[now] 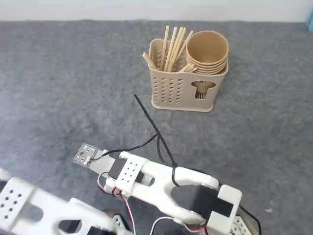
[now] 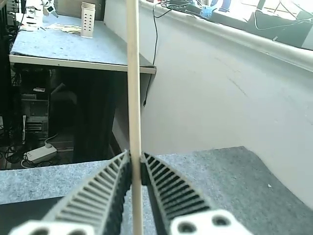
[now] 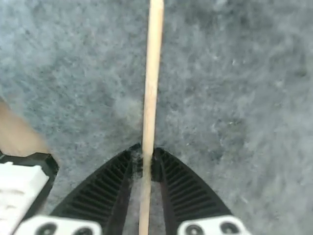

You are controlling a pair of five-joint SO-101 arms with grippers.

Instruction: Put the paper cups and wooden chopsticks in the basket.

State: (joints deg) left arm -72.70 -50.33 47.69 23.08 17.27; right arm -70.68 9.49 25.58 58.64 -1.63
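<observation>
Your table is covered edge to edge with a grey felt-like mat [image 1: 58, 88]. A pale wall runs along its far edge. Toward that far edge, a little right of centre, stands the beige slotted basket [image 1: 178, 93]. A bundle of chopsticks [image 1: 171, 46] leans in its left compartment, and a stack of paper cups [image 1: 208, 51] sits upright in its right one.

Two white arms [image 1: 161, 183] lie along the near edge. A black cable [image 1: 151, 122] runs from them across the mat toward the basket, and a small circuit board [image 1: 85, 155] is mounted on the right one.

Your left gripper [image 2: 135, 169] is closed narrowly around a wooden chopstick [image 2: 133, 73], which stands straight up between the ribbed jaws. Past it you see a white wall [image 2: 220, 98] and a second desk [image 2: 63, 49] with its own grey mat. A white perforated holder [image 2: 88, 19] stands on that desk. Below it are a computer tower [image 2: 29, 112] and a power strip [image 2: 36, 154] on the floor.

Your right gripper [image 3: 146, 161] pinches a second chopstick [image 3: 151, 73], held over bare mat.

Any print in the room is too small to read.
</observation>
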